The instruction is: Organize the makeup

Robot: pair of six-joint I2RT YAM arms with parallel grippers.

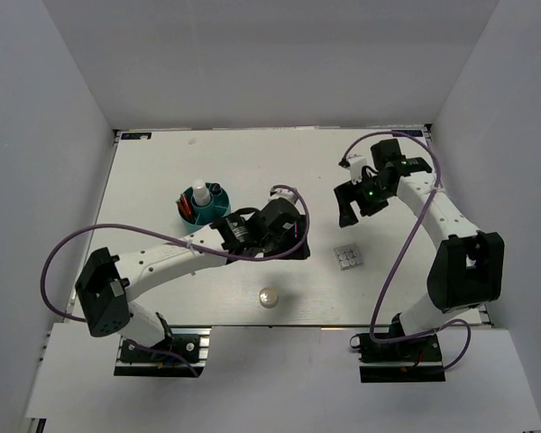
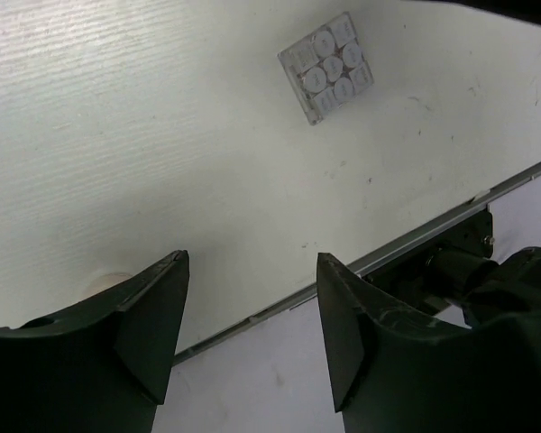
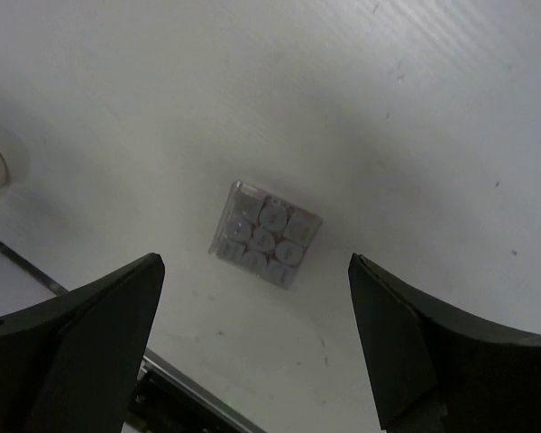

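Closest in, by the front edge of table: jar, round, loose, on its own. Peeking out beside the left finger in the left wrist view, so just off the left gripper, not between the jaws. Jaws there part open, gap bare, nothing gripped.

Next back and to the right: palette, flat on the table, square, so no long axis to line up with; edges turned a little askew to the table's. Well apart from the jar. In the right wrist view, framed between both fingers of the right gripper, below the gap and a little toward the front edge. Jaws there spread wide, empty, above the palette and not touching.

Judged better aimed for the palette: right arm, with a short reach forward, a drop and a close, probably with a small wrist turn to meet two opposite edges. Left arm better placed for the jar.

Farthest back, left of centre: holder, teal, with bottle upright and pencils standing in it. Palette well apart from it, off to the right and nearer the front.
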